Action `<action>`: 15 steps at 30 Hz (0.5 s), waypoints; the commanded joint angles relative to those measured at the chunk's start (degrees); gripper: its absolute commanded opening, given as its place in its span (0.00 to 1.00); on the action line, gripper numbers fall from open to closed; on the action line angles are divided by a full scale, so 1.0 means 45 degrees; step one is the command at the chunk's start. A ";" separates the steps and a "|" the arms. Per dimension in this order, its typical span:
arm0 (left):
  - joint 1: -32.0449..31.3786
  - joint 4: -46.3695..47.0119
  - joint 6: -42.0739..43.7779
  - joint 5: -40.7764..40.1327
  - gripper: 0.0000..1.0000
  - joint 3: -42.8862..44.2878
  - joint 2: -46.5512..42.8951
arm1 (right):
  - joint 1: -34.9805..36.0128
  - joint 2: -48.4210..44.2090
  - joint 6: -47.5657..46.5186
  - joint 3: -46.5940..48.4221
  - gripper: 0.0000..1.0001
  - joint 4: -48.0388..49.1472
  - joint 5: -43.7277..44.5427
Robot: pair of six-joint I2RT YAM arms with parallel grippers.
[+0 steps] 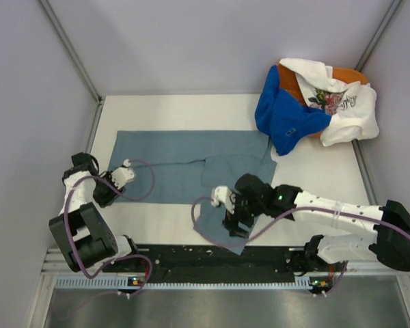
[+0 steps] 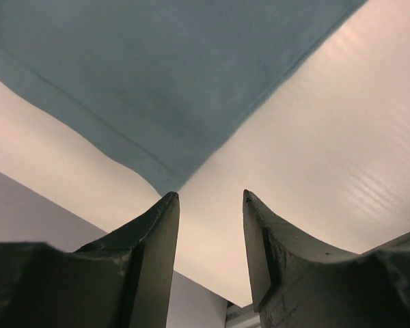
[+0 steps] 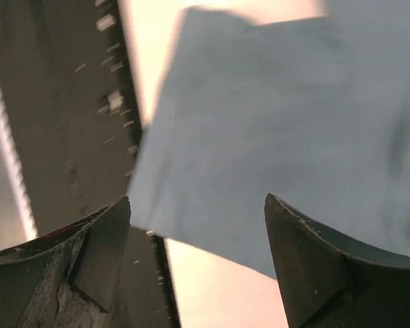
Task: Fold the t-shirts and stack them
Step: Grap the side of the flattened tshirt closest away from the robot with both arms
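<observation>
The left gripper [image 2: 210, 198] is hovering, jaws partly parted and empty, a corner of the slate-blue t-shirt [image 2: 157, 75] lying just ahead. The right gripper [image 3: 197, 198] is gaping wide, empty, above another corner of that shirt.

The overhead view is bright, evenly lit and sharp, with only faint, soft shadows on the table [image 1: 184, 113]. From the left wrist, the table ahead of the left gripper [image 2: 210, 194] glows warm and nearly washes out to its right (the fingers [image 2: 150, 253] are almost black silhouettes). The right wrist view is smeared, probably by motion. There the slate tee [image 3: 273, 137] beyond the right gripper [image 3: 197, 198] looks pale and soft-edged, and the table farther ahead is blown out.
</observation>
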 commanded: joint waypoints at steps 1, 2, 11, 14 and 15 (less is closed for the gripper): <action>0.0952 0.1878 0.1717 -0.0582 0.48 -0.0988 0.0076 | 0.2839 -0.0920 -0.3017 -0.1175 0.79 0.0507 -0.0479; 0.1109 0.2191 0.1874 -0.0505 0.48 -0.1203 0.0056 | 0.3271 -0.0999 -0.3390 -0.1430 0.79 0.0507 -0.0459; 0.1267 0.4537 0.2852 0.0042 0.48 -0.2865 -0.0218 | 0.4466 -0.0318 -0.4722 -0.2408 0.75 0.0739 0.0907; 0.1267 0.4402 0.2852 0.0374 0.43 -0.2670 0.0055 | 0.4953 0.0326 -0.4819 -0.2448 0.73 0.1423 0.1161; 0.1267 0.4285 0.2832 0.0433 0.38 -0.2573 0.0134 | 0.5051 0.0561 -0.4897 -0.2467 0.72 0.1599 0.1453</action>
